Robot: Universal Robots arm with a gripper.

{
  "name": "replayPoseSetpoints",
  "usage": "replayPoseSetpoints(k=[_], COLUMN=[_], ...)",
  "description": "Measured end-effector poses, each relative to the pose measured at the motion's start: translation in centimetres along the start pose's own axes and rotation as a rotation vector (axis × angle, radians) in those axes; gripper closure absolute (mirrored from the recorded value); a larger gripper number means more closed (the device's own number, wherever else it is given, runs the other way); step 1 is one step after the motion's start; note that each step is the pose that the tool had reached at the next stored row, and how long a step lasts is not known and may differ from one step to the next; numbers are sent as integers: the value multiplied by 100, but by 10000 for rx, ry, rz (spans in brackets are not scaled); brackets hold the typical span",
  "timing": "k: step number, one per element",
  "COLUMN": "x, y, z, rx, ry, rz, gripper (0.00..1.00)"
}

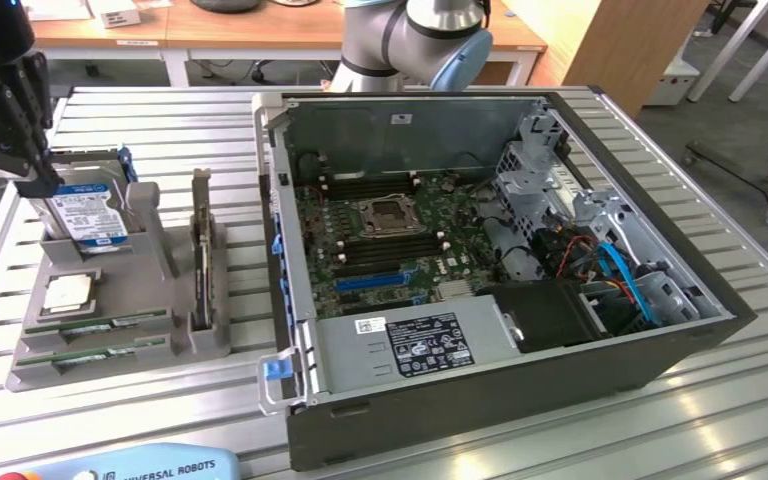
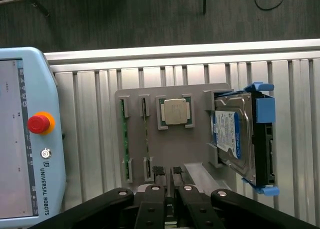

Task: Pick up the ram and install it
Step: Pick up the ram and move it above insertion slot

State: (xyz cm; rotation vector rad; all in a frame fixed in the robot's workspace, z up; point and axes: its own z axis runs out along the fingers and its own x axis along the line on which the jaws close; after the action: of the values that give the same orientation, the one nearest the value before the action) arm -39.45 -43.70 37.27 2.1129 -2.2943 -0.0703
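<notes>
Two ram sticks stand on edge in slots of the grey holder tray (image 1: 157, 355): one ram stick (image 2: 123, 139) and a second ram stick (image 2: 146, 134) beside it. In the exterior view the same sticks (image 1: 91, 325) lie at the tray's near end. My black gripper (image 1: 31, 170) hangs above the middle of the tray, between the hard drive and the ram. In the wrist view the gripper (image 2: 168, 173) has its fingertips (image 2: 159, 172) a small gap apart, with nothing between them.
On the tray also sit a silver processor chip (image 2: 175, 111) and a hard drive (image 2: 235, 136) in a blue bracket. An upright card (image 1: 201, 255) stands on the tray's side nearest the open computer case (image 1: 491, 250). A teach pendant (image 2: 25, 139) lies by the tray.
</notes>
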Motion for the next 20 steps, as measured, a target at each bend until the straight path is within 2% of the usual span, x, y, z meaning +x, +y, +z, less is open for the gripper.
replayPoseSetpoints(k=[1, 2, 3, 4, 9, 20], x=[0, 0, 0, 0, 1, 3], y=[0, 0, 0, 0, -2, -10], z=[0, 0, 0, 0, 33, 193], rx=[0, 1, 0, 0, 1, 1], ry=[0, 0, -1, 0, -1, -1], rz=[0, 0, 0, 0, -1, -9], gripper=[83, 77, 77, 70, 70, 70])
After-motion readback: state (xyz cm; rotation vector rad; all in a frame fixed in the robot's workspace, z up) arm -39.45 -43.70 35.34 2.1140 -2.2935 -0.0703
